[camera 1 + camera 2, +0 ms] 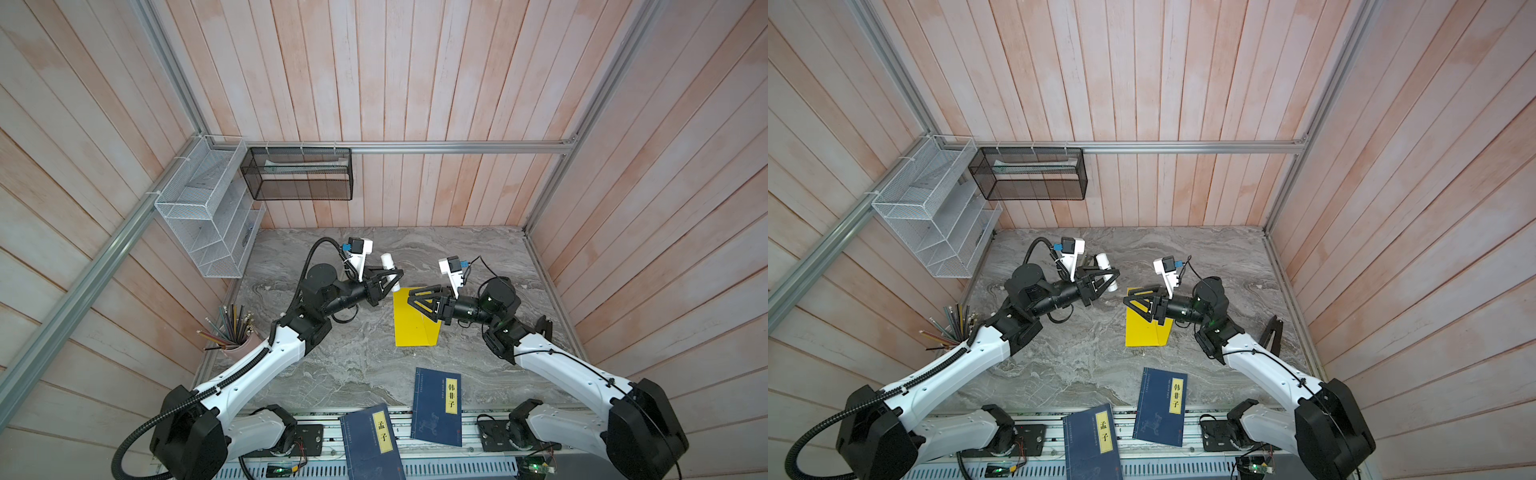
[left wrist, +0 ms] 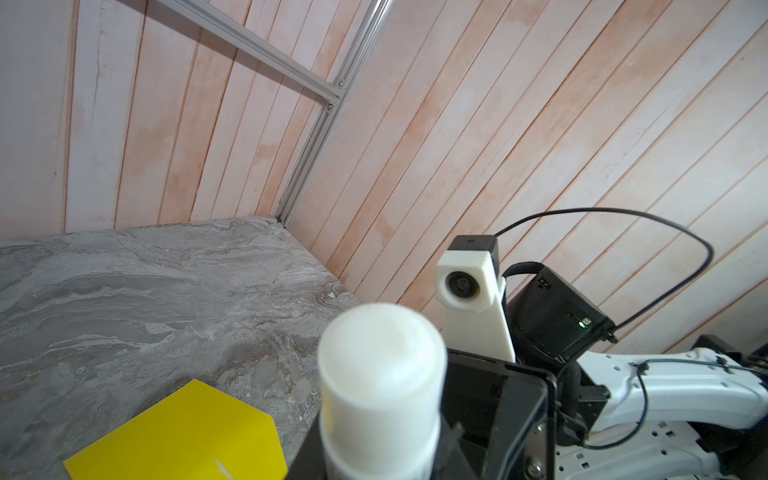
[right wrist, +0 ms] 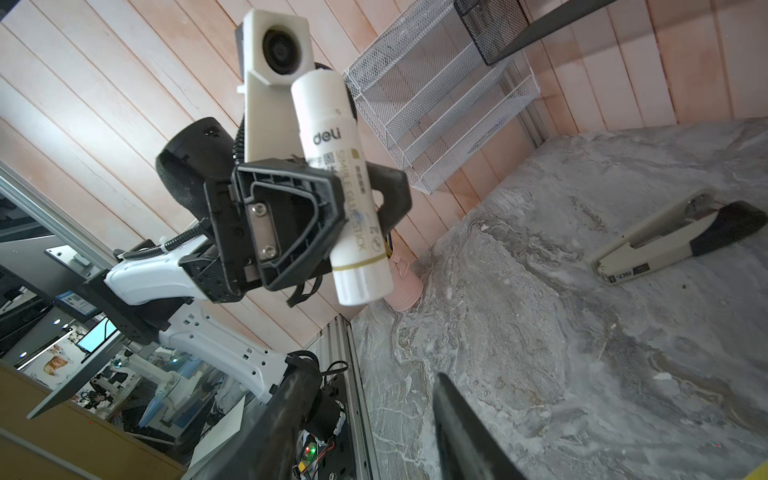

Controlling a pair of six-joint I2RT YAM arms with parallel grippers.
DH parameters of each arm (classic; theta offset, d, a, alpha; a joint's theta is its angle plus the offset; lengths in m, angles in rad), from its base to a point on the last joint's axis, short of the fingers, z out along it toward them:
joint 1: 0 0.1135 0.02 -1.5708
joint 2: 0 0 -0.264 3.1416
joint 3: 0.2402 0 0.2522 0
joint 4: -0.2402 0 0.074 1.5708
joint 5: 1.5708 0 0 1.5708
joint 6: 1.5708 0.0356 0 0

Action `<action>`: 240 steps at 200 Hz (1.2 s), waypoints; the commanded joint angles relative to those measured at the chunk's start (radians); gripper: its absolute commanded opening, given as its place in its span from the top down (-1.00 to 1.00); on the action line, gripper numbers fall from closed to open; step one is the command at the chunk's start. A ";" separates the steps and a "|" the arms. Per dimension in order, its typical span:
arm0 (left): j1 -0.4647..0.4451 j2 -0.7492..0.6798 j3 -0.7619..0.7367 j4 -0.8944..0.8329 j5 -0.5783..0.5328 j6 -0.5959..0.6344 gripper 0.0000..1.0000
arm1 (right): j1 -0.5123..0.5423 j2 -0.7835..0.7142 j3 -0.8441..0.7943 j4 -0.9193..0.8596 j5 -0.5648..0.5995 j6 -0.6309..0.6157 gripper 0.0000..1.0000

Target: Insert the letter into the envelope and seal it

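left gripper [image 3: 360, 199] fingers [image 3: 326, 195] pinching a white glue stick [image 3: 332, 137] above the tabletop [image 1: 353, 361], right gripper [image 1: 411, 297] fingers [image 1: 424, 288] standing spread, seemingly hovering over the yellow envelope [image 1: 415, 332]

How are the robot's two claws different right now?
The left gripper is shut on a white glue stick, but the right gripper is open and holds nothing. The right gripper hangs over the yellow envelope, while the left gripper is just past the envelope's edge, over the bare table. Both grippers are black and point toward each other.
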 commanded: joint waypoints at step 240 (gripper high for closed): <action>-0.033 0.014 0.006 0.015 0.017 0.020 1.00 | 0.142 0.045 0.205 -0.294 0.263 -0.318 0.09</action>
